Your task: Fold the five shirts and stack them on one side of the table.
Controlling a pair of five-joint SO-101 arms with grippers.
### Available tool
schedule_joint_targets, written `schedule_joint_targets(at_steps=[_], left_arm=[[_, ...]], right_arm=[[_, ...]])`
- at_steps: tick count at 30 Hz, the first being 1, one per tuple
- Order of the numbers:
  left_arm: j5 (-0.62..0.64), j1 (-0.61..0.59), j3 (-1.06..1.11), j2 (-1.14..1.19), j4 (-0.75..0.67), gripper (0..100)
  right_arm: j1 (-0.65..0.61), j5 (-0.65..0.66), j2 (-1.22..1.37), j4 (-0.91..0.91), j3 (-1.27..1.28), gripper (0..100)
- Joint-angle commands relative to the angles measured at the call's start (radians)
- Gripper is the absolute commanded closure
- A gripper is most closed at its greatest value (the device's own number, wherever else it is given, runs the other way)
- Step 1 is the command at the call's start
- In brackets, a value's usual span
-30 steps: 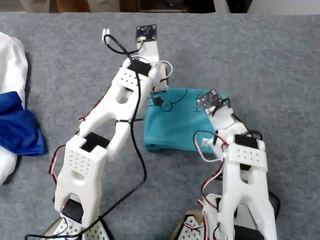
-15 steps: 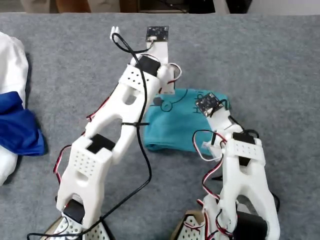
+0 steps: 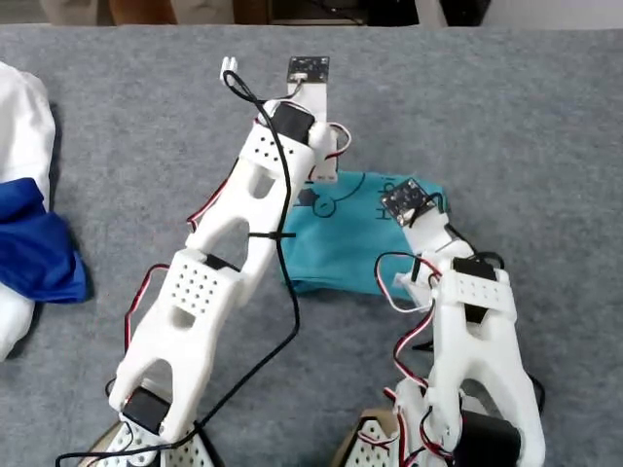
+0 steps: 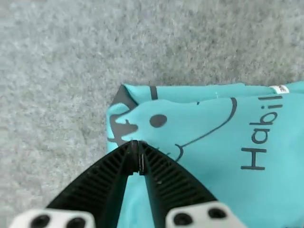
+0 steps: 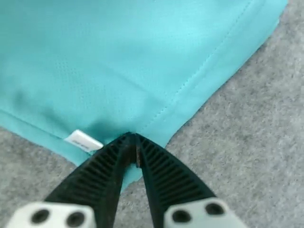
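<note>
Teal shirt lies folded flat mid-desk, in the same spot as a second ago. Left arm has shifted only slightly since then, wrist now at the shirt's far-left corner. Right arm shifted slightly early on, with no change in the last half second; its wrist sits over the shirt's right side.

Left jaws: closed tip to tip, held a little above the shirt, over the printed face near that corner. Whether cloth is nipped between them, cannot tell. Right jaws: also closed, tips at the hemmed edge just beside a small white label. Cloth caught or not, cannot tell.

Around: black cable runs along the left arm and crosses the shirt's near-left edge. From the high view the left arm hides the shirt's left side. At the desk's left edge, well apart, a blue garment lies crumpled on white cloth.
</note>
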Motion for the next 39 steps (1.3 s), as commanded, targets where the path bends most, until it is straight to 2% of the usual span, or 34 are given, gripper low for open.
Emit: schedule_joint_targets(at_steps=[1,10,15,22,29,39], left_arm=[[-0.017,-0.009,-0.098,0.031,0.003,98],[-0.020,-0.011,-0.094,0.125,-0.038,98],[-0.020,-0.035,-0.071,0.166,-0.107,98],[-0.023,-0.055,-0.068,0.185,-0.104,98],[-0.071,-0.060,-0.071,0.185,-0.091,98],[-0.072,-0.061,-0.098,0.183,-0.083,98]], right_arm=[[0.008,0.003,0.007,-0.015,-0.045,99.2],[0.008,0.003,0.007,-0.021,-0.033,99.2],[0.007,0.008,0.007,-0.020,-0.028,99.2],[0.012,0.011,0.007,-0.012,-0.018,99.2],[0.134,0.118,0.042,-0.003,-0.028,99.2],[0.113,0.110,0.104,0.009,-0.134,99.2]])
